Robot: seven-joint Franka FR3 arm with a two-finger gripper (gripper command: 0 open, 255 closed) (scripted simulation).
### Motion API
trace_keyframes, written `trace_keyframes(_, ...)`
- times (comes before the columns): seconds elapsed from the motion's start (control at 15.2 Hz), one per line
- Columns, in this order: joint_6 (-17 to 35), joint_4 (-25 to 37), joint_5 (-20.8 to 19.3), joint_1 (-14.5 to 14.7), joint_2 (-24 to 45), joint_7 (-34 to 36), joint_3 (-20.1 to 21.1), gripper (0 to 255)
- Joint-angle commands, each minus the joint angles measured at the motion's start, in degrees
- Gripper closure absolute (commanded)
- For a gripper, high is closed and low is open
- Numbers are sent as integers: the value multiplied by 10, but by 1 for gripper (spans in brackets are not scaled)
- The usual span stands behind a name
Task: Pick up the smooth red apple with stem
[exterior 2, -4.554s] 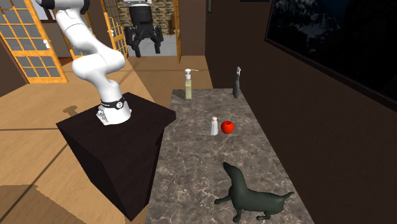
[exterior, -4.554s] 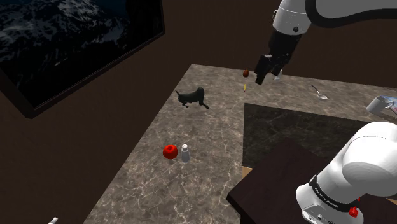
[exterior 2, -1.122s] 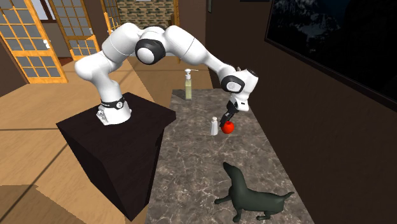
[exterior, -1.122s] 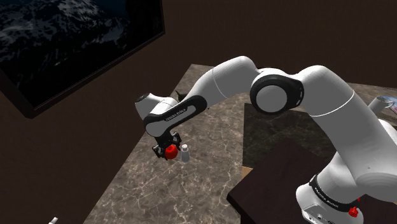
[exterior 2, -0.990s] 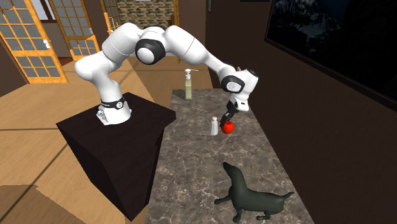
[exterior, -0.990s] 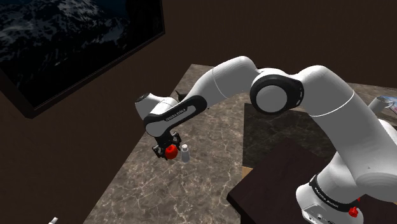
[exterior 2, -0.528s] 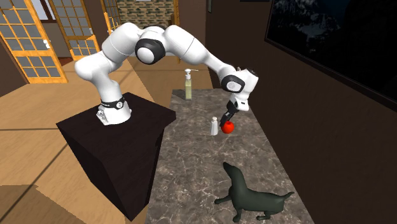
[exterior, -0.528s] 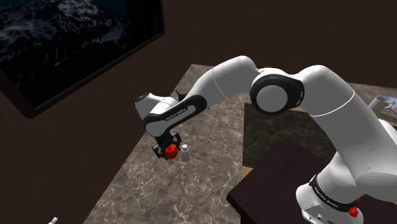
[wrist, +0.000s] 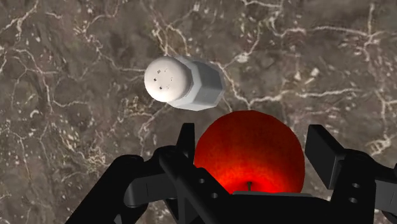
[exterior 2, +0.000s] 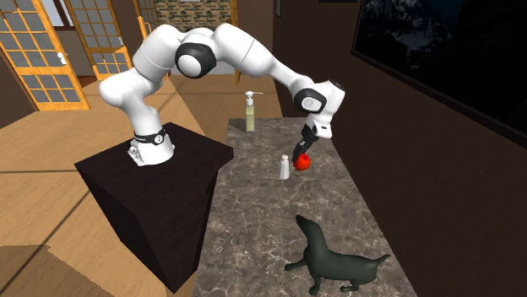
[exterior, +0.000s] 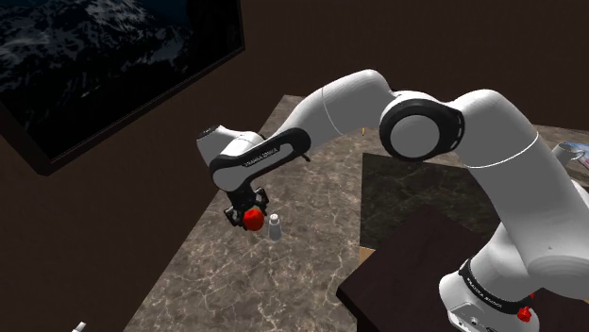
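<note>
Brown marbled desk [exterior 2: 253, 219] beside a dark wall [exterior 2: 329, 34] and orange-framed doors [exterior 2: 34, 51] carries one shaker [exterior 2: 285, 168], one pump bottle [exterior 2: 249, 112] and one dog figurine [exterior 2: 334, 261]. The claw [exterior 2: 301, 158] grips one red apple [wrist: 248, 153].

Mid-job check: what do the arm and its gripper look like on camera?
White rounded arm segments with dark grey joint discs, black bands bearing white lettering near the wrist and base, and an all-black two-finger gripper.
</note>
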Motion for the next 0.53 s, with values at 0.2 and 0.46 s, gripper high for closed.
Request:
trace_keyframes(0.2,-23,1,5,-2,-22,-2,4,255)
trace_keyframes(0.46,-33,2,7,-3,-31,-2,6,255)
